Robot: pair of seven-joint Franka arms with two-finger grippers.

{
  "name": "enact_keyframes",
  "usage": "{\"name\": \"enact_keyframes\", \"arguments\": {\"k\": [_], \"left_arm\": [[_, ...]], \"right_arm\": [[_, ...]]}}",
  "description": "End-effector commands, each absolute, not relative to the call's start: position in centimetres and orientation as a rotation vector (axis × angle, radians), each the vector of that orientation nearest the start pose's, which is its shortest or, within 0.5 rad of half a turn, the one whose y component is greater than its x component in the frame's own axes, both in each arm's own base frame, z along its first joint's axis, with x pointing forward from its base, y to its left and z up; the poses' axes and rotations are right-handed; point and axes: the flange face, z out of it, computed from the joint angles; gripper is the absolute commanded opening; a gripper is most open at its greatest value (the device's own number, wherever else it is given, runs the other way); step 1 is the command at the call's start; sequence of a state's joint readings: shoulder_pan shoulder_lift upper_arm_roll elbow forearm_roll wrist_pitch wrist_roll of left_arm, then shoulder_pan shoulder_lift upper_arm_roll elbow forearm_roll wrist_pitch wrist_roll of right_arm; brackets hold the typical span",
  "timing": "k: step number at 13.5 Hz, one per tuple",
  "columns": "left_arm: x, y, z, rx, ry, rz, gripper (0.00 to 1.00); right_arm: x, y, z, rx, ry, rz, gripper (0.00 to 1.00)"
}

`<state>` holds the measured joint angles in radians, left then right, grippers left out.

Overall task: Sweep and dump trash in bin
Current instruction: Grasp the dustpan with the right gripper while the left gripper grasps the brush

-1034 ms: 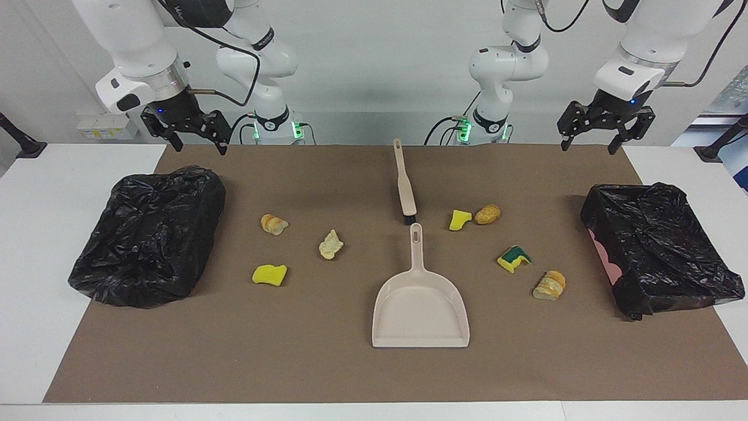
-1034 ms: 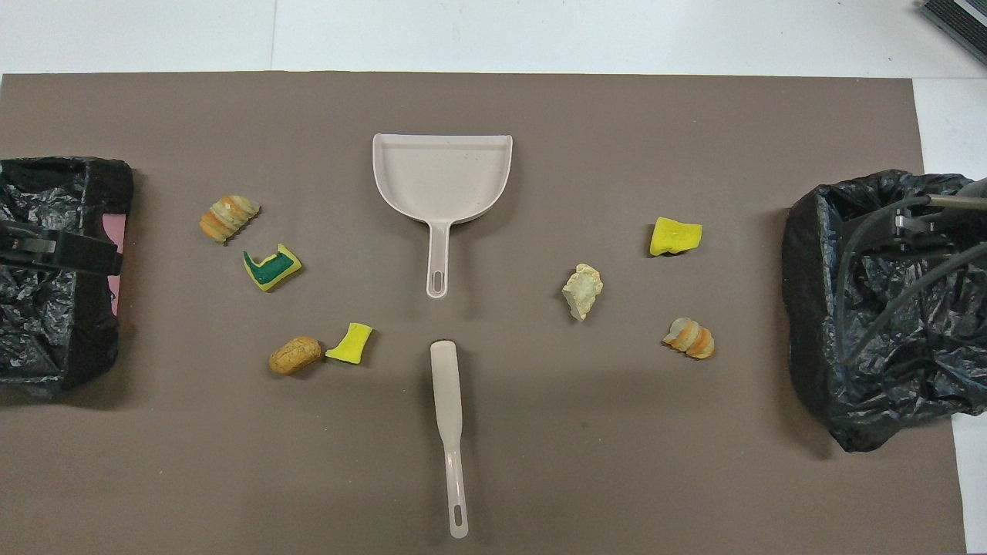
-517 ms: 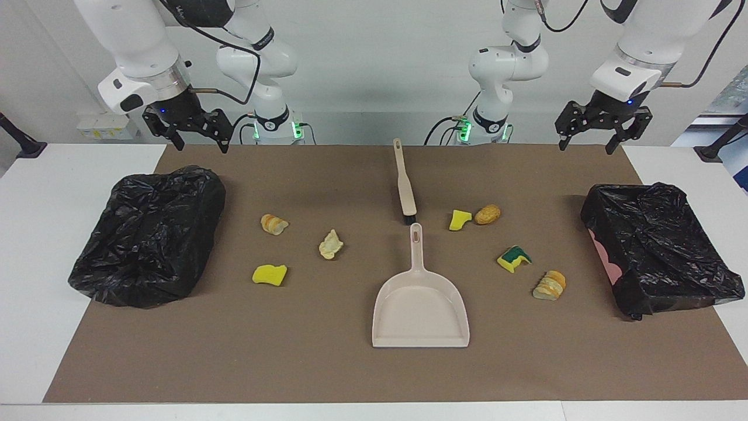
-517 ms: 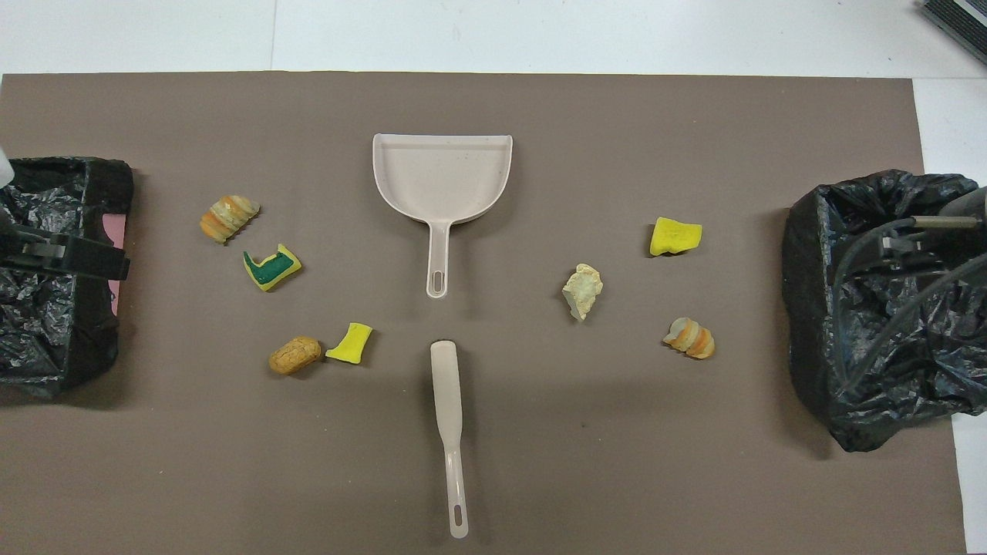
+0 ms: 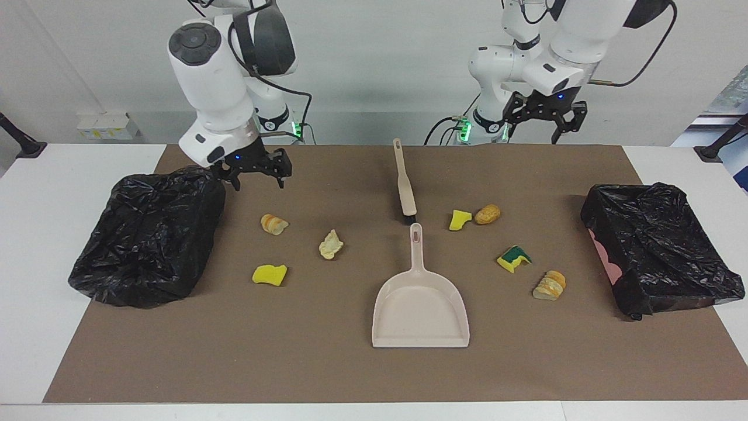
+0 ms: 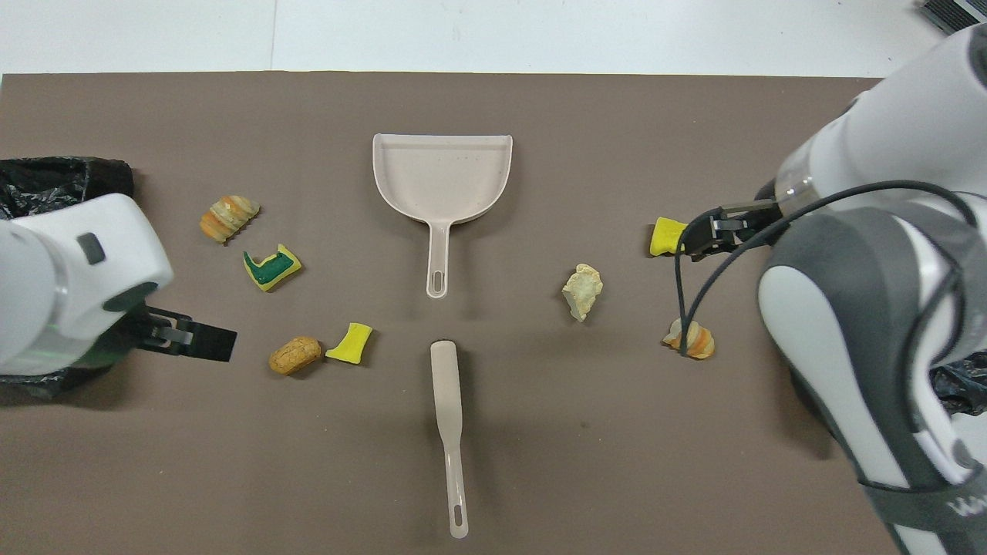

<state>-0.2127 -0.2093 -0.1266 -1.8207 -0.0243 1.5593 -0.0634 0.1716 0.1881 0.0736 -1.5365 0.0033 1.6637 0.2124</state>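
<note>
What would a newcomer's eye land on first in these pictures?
Probably the beige dustpan at mid-mat, handle toward the brush. Yellow and tan scraps lie scattered on both sides of it, and a black-bagged bin sits at each end. Both grippers, left and right, hang open and empty.

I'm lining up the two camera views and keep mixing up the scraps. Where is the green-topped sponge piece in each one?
Facing view: the green-topped sponge piece lies toward the left arm's end, between the dustpan and the sliced bread chunk.
Overhead view: the sponge piece lies just under that bread chunk.
Shared landmark: the dustpan.
</note>
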Motion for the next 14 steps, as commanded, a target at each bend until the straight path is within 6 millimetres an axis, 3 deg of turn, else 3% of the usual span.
{"name": "enact_keyframes", "arguments": {"k": [1, 4, 7, 10, 12, 14], "left_arm": [[40.5, -22.0, 57.1, -3.113, 0.334, 0.045, 1.00], [35.2, -26.4, 52.3, -3.128, 0.257, -0.016, 1.00], [31.5, -29.9, 48.1, -3.121, 0.283, 0.012, 1.00], [29.1, -32.7, 44.4, -3.171, 0.246, 0.038, 1.00], [27.4, -34.7, 40.2, -3.155, 0.253, 0.071, 1.00], [26.0, -35.6, 38.0, -3.172, 0.245, 0.045, 1.00]], "right_arm": [[60.9, 18.9, 51.5, -3.110, 0.019, 0.045, 1.00], [61.2, 23.9, 49.4, -3.044, 0.084, -0.004, 1.00], [61.1, 28.1, 46.9, -3.025, 0.121, -0.020, 1.00], [60.6, 32.5, 44.2, -3.028, 0.126, -0.028, 1.00], [61.3, 35.7, 42.5, -3.021, 0.188, -0.037, 1.00], [62.3, 39.1, 40.9, -3.036, 0.301, -0.091, 1.00]]}}
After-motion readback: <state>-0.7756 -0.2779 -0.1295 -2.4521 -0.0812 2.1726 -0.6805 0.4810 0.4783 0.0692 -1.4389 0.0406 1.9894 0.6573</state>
